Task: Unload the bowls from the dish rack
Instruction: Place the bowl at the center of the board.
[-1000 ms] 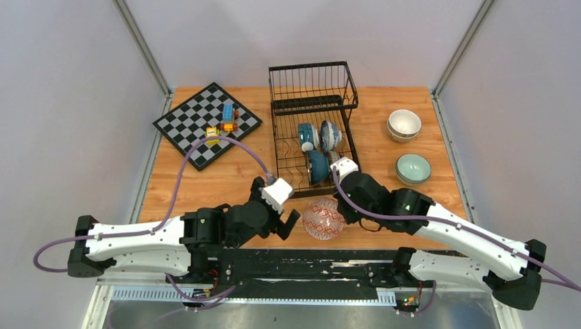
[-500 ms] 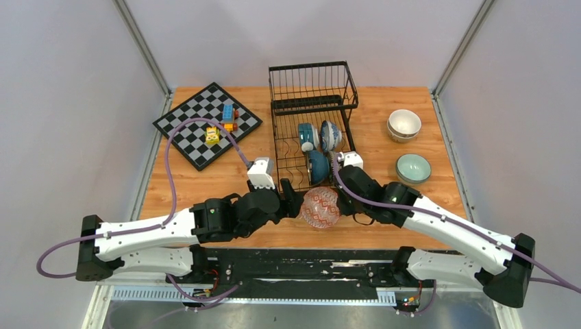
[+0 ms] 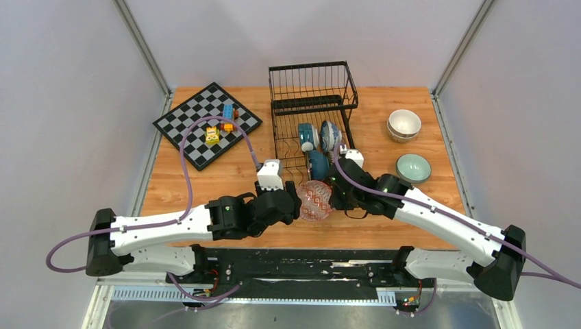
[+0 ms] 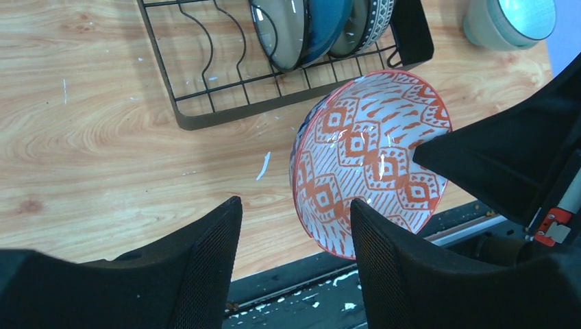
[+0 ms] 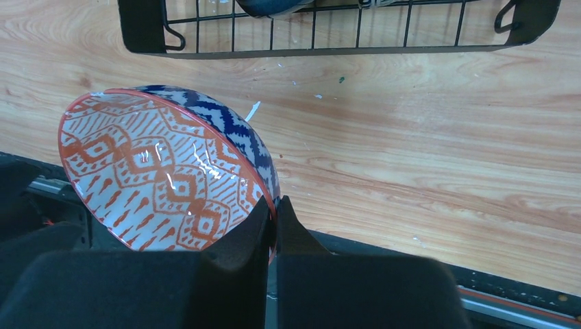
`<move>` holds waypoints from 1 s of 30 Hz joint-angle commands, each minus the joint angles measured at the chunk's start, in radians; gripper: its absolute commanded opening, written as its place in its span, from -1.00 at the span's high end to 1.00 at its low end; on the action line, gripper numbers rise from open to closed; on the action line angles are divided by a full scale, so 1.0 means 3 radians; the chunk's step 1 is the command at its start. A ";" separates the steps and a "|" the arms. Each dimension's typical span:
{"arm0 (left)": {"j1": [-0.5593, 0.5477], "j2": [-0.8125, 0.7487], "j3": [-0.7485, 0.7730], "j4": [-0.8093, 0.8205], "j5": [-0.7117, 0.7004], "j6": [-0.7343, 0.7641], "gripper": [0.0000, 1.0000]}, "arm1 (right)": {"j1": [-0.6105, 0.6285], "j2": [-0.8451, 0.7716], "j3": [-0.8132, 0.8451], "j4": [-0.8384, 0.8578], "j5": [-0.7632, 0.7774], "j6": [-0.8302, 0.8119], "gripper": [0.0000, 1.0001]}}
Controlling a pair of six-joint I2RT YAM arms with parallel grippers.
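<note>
The right end effector point(image 5: 273, 218) pinches the red-patterned bowl point(image 5: 164, 175) by its rim above the tabletop point(image 5: 425, 137). The spread left end effector point(image 4: 296, 226), closing in, could knock it loose.

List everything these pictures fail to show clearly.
- Left wrist view: whether the open left end effector touches the red-patterned bowl; one finger overlaps it.
- Right wrist view: dish rack contents, cut by top edge.
- Top view: cream bowls, stack count too small to tell.
</note>
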 commanded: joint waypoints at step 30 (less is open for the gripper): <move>0.0111 0.0361 0.0099 0.0093 0.0012 0.0196 0.78 | -0.0109 0.0118 0.0041 0.0177 -0.0384 0.0186 1.00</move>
